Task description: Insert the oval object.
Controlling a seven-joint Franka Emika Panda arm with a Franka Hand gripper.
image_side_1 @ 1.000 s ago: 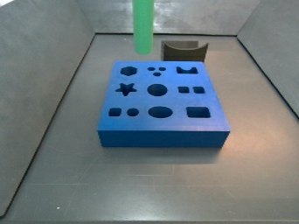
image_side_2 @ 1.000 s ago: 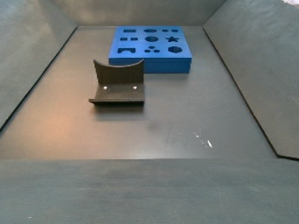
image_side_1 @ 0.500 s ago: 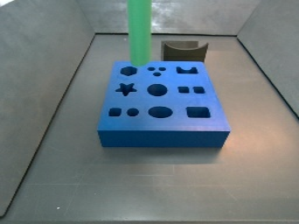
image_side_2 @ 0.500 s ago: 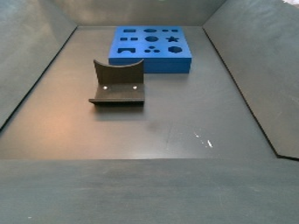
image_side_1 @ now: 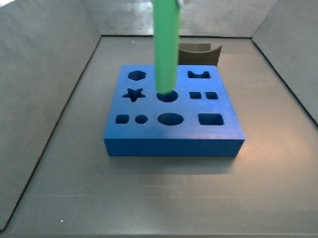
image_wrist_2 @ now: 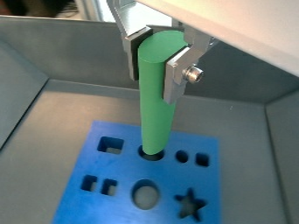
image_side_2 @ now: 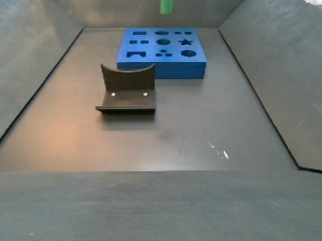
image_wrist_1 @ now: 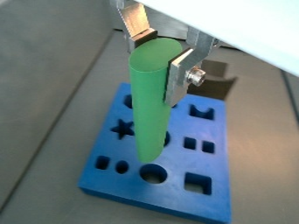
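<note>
My gripper point(image_wrist_1: 160, 54) is shut on the top of the oval object point(image_wrist_1: 149, 105), a long bright green peg that hangs upright. The gripper also shows in a wrist view point(image_wrist_2: 155, 61), with the silver fingers point(image_wrist_2: 177, 75) clamped on the peg point(image_wrist_2: 153, 105). The peg point(image_side_1: 165, 46) stands over the blue block point(image_side_1: 174, 135), and its lower end hangs in the air above it. In a side view only the peg's tip point(image_side_2: 168, 6) shows above the block point(image_side_2: 151, 62). The gripper is out of both side views.
The dark fixture point(image_side_2: 126, 90) stands on the grey floor apart from the block, and it shows behind the block in a side view point(image_side_1: 199, 54). Grey sloping walls point(image_side_1: 62, 112) enclose the floor. The block point(image_wrist_2: 117, 171) has several shaped holes, including a star point(image_wrist_2: 191, 206).
The peg has moved right from over the block's back left corner to over the middle hole, and its lower end has come down towards the block's top.
</note>
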